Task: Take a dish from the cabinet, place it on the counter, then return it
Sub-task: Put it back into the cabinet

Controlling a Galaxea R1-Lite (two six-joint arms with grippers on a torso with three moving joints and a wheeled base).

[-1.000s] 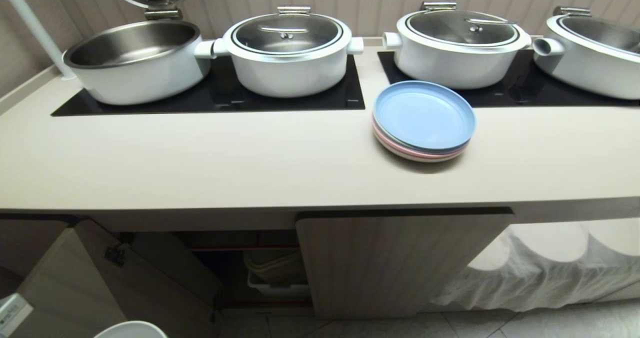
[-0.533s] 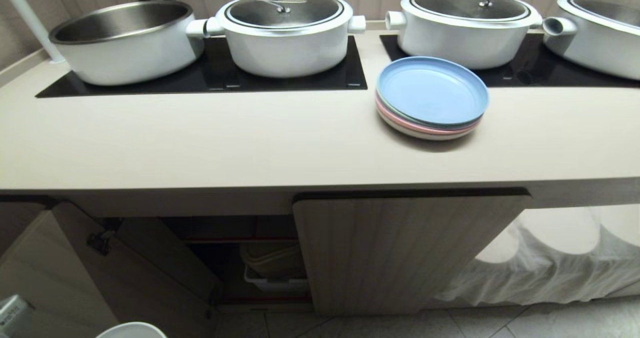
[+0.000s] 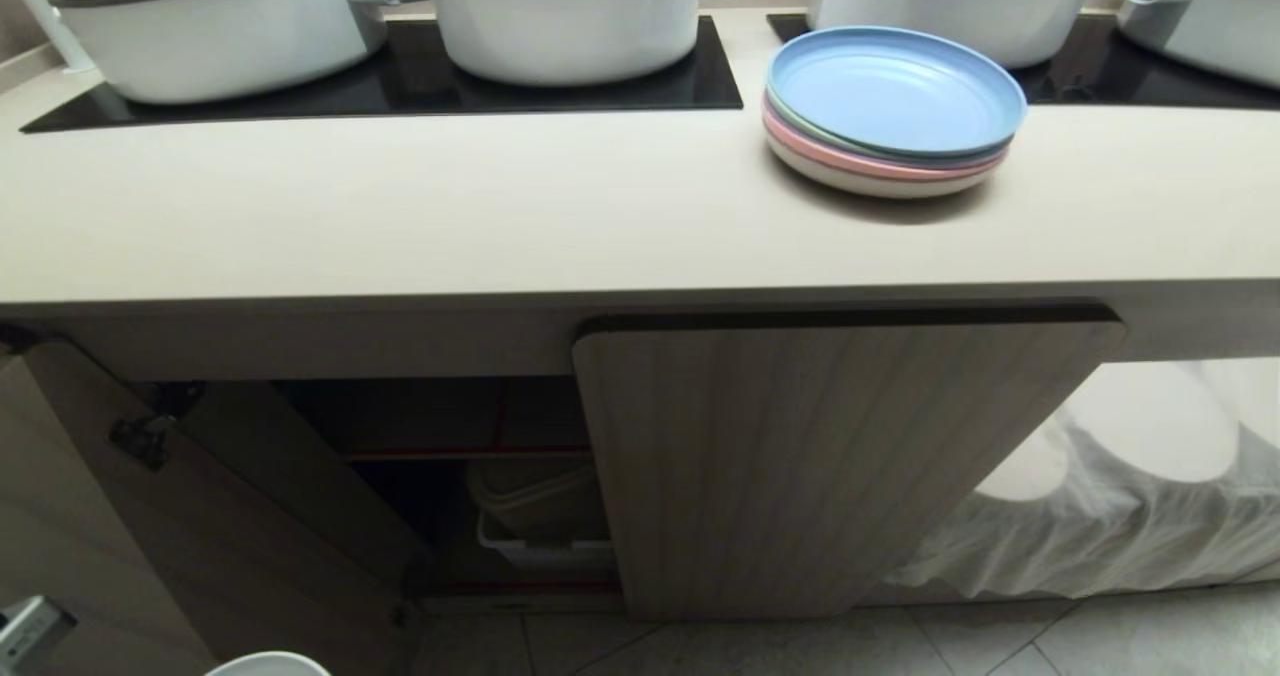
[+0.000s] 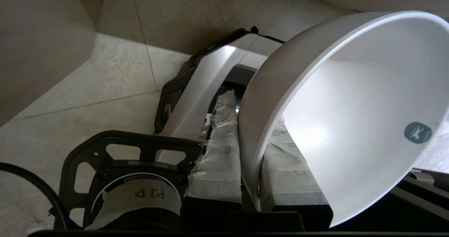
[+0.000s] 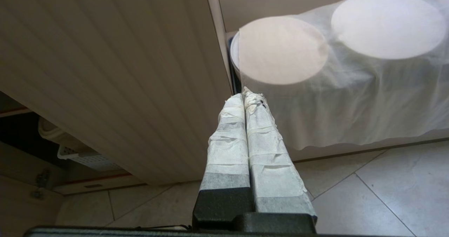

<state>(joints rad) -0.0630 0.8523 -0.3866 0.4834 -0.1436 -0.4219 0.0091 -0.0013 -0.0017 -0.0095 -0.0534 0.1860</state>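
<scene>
The left end effector (image 4: 250, 149) is clenched on the rim of the white bowl (image 4: 350, 100), held low over the floor in front of the cabinet (image 3: 840, 456), whose left door stands open; the right end effector (image 5: 245, 100) hangs pressed shut and empty beside the closed door. I judge the bowl is either on its way up to the surface (image 3: 450, 216) or going back to the shelf; the first needs a lift clear of the front edge, the second a reach through the open door; the head view shows only a sliver of the bowl, and the dark shelves are hard to read.

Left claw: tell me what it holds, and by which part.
The left claw holds the white bowl by its rim, one finger inside, one outside.
</scene>
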